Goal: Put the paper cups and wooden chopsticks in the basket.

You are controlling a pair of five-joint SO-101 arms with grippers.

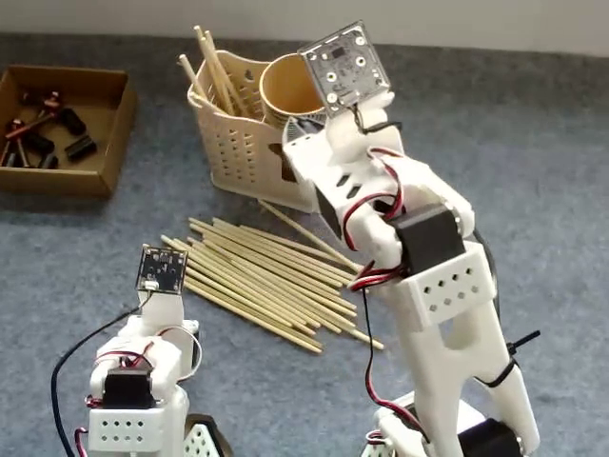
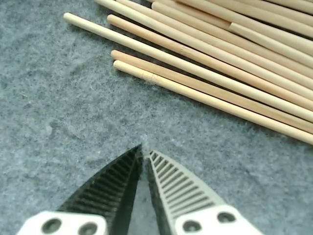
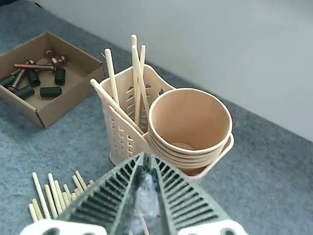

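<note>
A cream slotted basket stands at the back of the table with several wooden chopsticks upright in it and a stack of paper cups nested at its right end. In the right wrist view the cups and basket lie just beyond my right gripper, which hangs above them, shut and empty. Several loose chopsticks lie in a fan on the grey carpet in front of the basket. My left gripper is shut and empty, low over the carpet just short of the nearest chopsticks.
A shallow cardboard box holding small dark parts sits at the far left, also seen as the box beside the basket. A pale wall runs behind the table. The right arm's body overhangs the right ends of the loose chopsticks.
</note>
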